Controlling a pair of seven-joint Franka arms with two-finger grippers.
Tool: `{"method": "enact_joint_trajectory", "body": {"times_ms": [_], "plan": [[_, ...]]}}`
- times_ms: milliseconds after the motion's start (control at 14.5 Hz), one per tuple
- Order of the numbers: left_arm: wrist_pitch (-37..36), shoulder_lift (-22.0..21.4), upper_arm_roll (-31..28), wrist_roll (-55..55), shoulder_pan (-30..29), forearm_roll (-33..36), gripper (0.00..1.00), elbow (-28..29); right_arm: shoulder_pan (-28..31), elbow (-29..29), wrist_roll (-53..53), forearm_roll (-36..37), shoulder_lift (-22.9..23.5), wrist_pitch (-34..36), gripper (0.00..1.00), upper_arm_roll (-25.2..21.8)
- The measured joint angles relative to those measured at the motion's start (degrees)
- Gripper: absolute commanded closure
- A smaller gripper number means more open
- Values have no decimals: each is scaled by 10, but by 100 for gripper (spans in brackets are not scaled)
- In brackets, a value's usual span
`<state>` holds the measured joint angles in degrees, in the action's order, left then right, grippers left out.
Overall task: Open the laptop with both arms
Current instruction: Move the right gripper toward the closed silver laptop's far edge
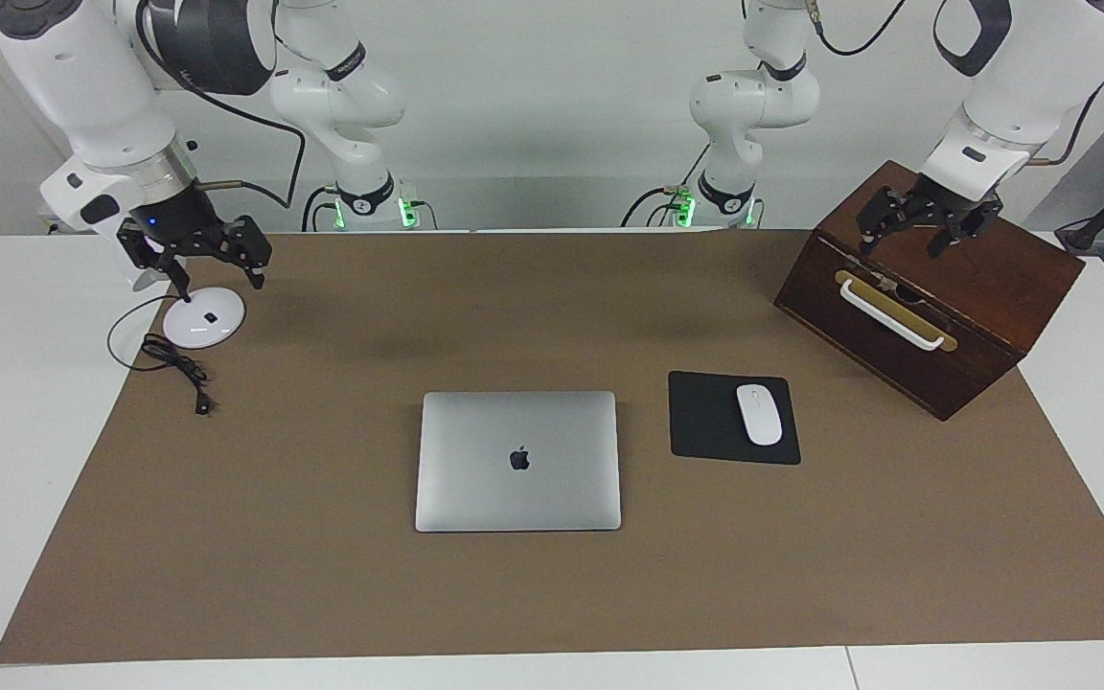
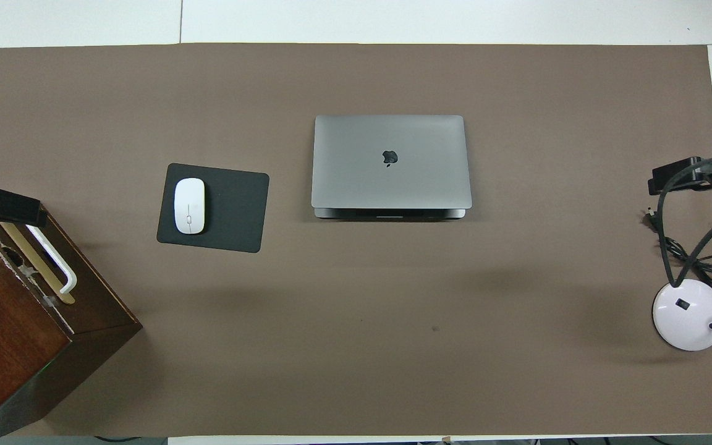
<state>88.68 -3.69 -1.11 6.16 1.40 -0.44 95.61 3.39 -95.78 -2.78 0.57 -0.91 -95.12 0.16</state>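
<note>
The laptop (image 1: 518, 460) is a thin silver-grey rectangle with an apple logo on its lid. It lies shut and flat in the middle of the brown mat, and also shows in the overhead view (image 2: 391, 161). My right gripper (image 1: 219, 278) hangs open and empty over a white round lamp base (image 1: 204, 317), at the right arm's end of the table. My left gripper (image 1: 902, 247) hangs open and empty over the top of a wooden box (image 1: 935, 292), at the left arm's end. Both grippers are well away from the laptop.
A black mouse pad (image 1: 705, 422) with a white mouse (image 1: 759, 414) lies beside the laptop toward the left arm's end. The wooden box has a white handle (image 1: 892, 316). A black cable (image 1: 173, 362) lies coiled by the lamp base.
</note>
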Motion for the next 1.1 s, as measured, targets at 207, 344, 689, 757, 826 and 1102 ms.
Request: {"method": "enact_joint_trajectory", "body": {"times_ms": [207,344,689,757,826,1102], "plan": [[0,0,1,0,0,0,0,0,0,0,-7,1,0,-51,0,-3],[0,0,1,0,-1,0,0,0,0,0,-40,5,0,-119,0,-1],[-1,0,2,0,-1,0,0,0,-2,-1,-80,7,11,-285,0,27],[-1,0,3,-1,-1,0,0,0,-3,-1,-69,6,14,-307,0,39],[-2,0,3,-1,-2,0,0,0,-4,-1,-49,6,18,-325,0,52],[-1,0,1,-17,-3,0,100,1,-8,-1,60,6,26,-357,0,90]]}}
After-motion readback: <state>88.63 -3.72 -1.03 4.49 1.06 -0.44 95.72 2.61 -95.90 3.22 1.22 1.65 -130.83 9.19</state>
